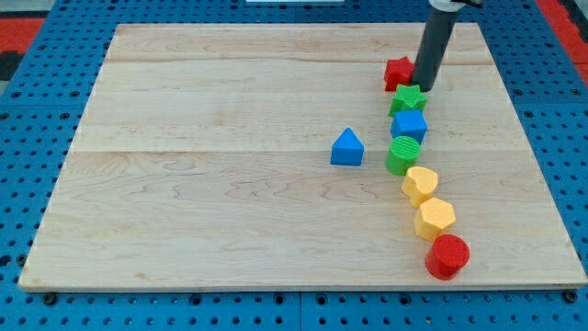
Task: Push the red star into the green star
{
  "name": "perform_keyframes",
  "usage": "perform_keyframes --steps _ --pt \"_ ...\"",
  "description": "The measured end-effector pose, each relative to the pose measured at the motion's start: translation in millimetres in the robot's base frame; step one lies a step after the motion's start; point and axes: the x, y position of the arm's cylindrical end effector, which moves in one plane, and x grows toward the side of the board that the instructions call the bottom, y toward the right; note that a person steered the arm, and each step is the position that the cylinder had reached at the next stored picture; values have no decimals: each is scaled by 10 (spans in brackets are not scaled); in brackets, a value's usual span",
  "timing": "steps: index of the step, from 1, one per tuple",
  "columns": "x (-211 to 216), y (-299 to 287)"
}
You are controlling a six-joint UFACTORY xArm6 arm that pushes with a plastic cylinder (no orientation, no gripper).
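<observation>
Red cylinder (447, 256) lies nearest the surface's (230, 230) bottom edge. Near the top-right corner, red star (397, 72) sits just beside green star (409, 97). My tip (424, 89), a plain rod with no jaws, stands at the red star's right side.

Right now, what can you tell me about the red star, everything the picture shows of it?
The red star is a small, solid-looking block in matte red with stubby points, lying flat on the wooden board near the view's top right. My tip sits at its right edge and partly covers it. The green star lies just below it toward the view's bottom, close or touching; the gap cannot be made out.
</observation>
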Motion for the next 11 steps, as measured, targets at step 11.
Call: perform_keyframes --steps 11 --pt "-20 747"
